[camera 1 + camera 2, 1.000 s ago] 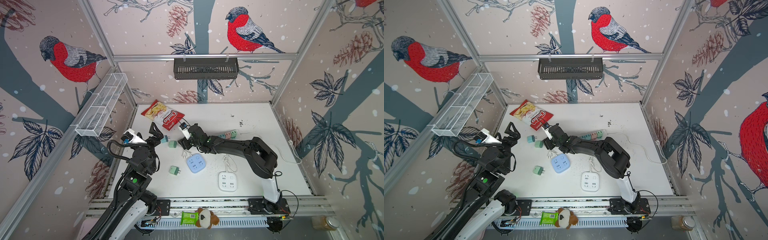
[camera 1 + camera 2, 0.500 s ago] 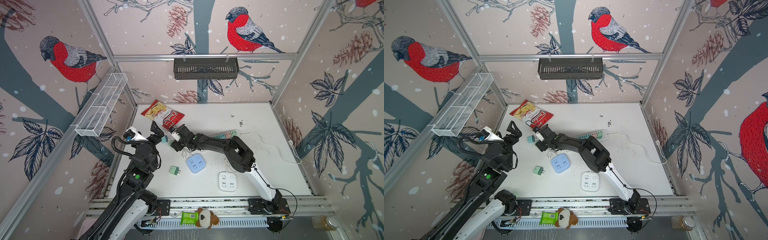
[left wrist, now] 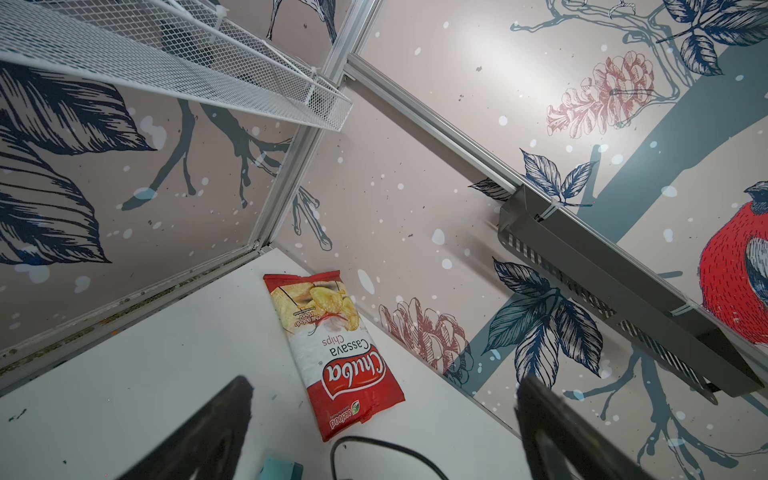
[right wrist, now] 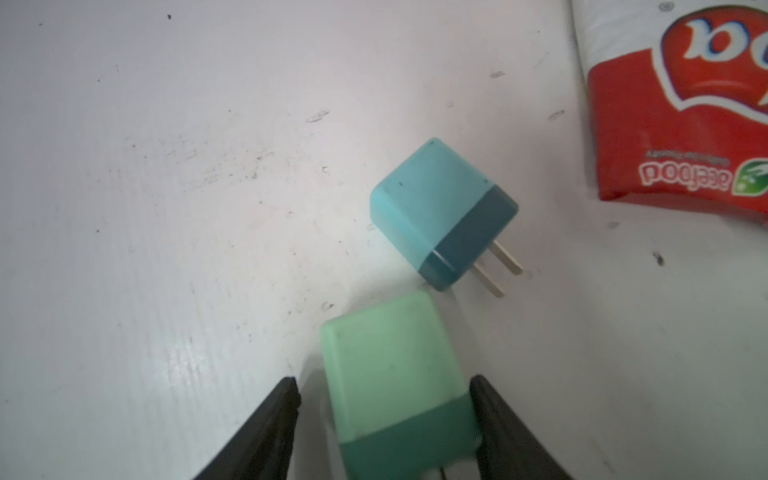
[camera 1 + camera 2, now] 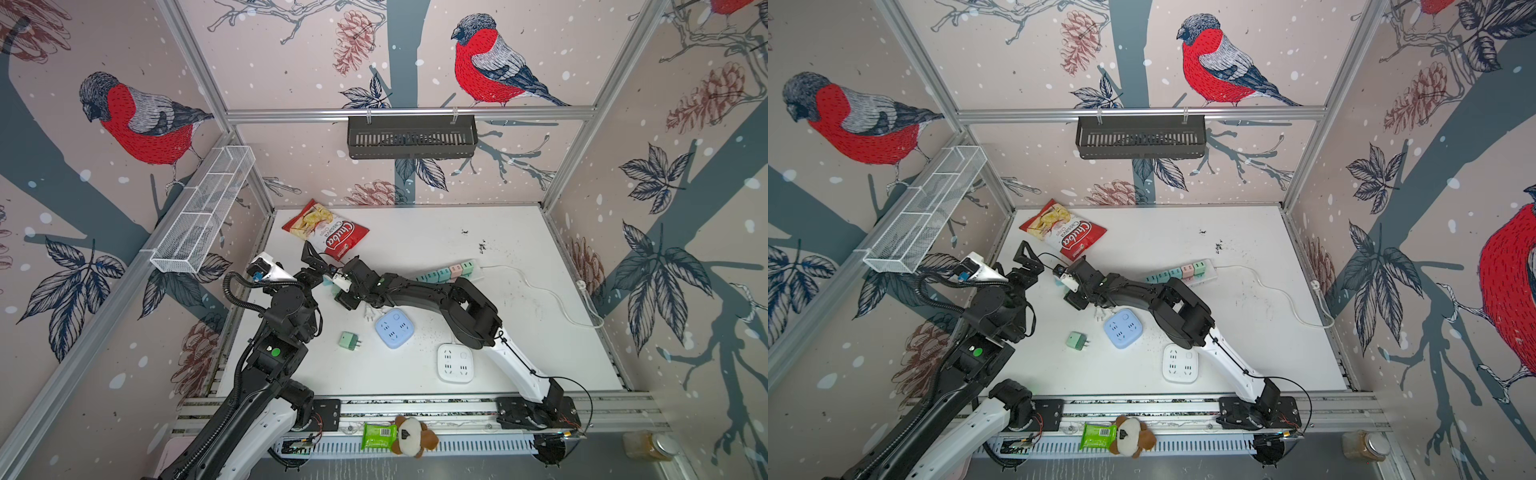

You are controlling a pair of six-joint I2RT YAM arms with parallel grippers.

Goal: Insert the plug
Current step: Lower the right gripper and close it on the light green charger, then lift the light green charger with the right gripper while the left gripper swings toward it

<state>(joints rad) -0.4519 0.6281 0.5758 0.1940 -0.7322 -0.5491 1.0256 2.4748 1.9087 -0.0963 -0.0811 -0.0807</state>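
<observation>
Between the fingers of my right claw (image 4: 384, 381), on the white table (image 4: 166, 208), lies one green plug (image 4: 386, 361). I straddle it, spread, with one finger against its side and a gap at the other. Its prongs are cut off by the picture's edge. One blue plug (image 4: 432, 208) lies just beside it. A third plug (image 5: 349, 341) lies near the one blue socket cube (image 5: 394, 328). I also count one white socket cube (image 5: 455, 363) and one chips bag (image 4: 681, 124). One power strip (image 5: 478, 271) holds a row of pastel plugs (image 5: 444, 274); my arm hides its end, so I cannot count them. My left claw (image 3: 384, 388) gapes wide.
</observation>
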